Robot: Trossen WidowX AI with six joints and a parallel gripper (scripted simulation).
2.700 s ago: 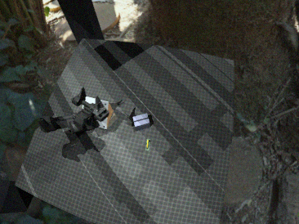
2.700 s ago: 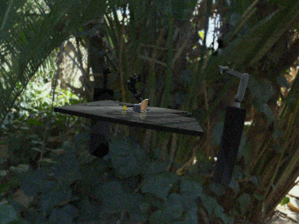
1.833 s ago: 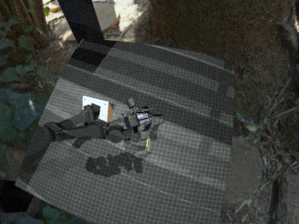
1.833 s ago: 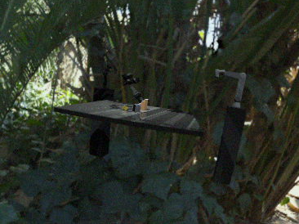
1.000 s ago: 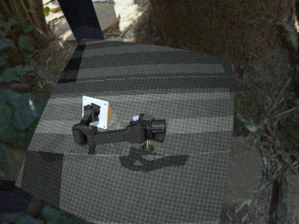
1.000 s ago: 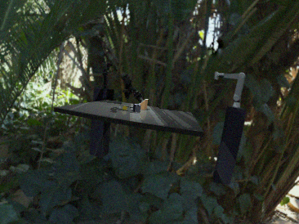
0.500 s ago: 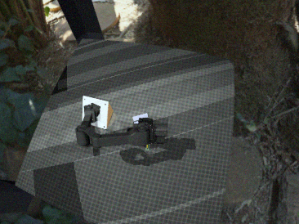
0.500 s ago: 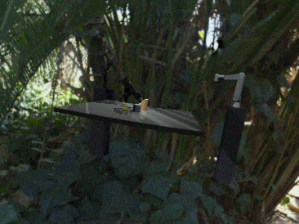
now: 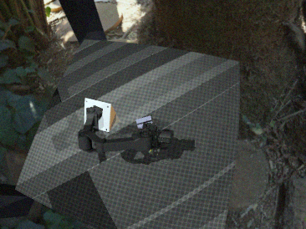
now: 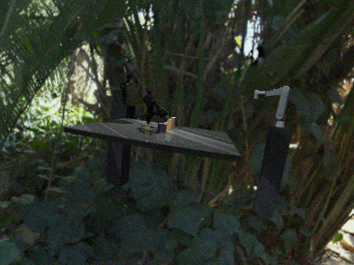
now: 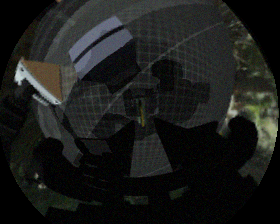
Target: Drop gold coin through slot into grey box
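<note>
You work on a dark table [image 9: 196,109] with lighter and darker grey stripes and a fine grid pattern. The grey box [image 9: 144,120] rests directly on the top near its middle. A white panel with an orange-brown side [image 9: 99,114] stands beside it, at the arm's base. The coin [image 11: 141,113] shows edge-on in its dark holder [image 11: 139,100] on the surface, near the box. In the exterior view, the table top [image 10: 193,142] sits level above the foliage.
</note>
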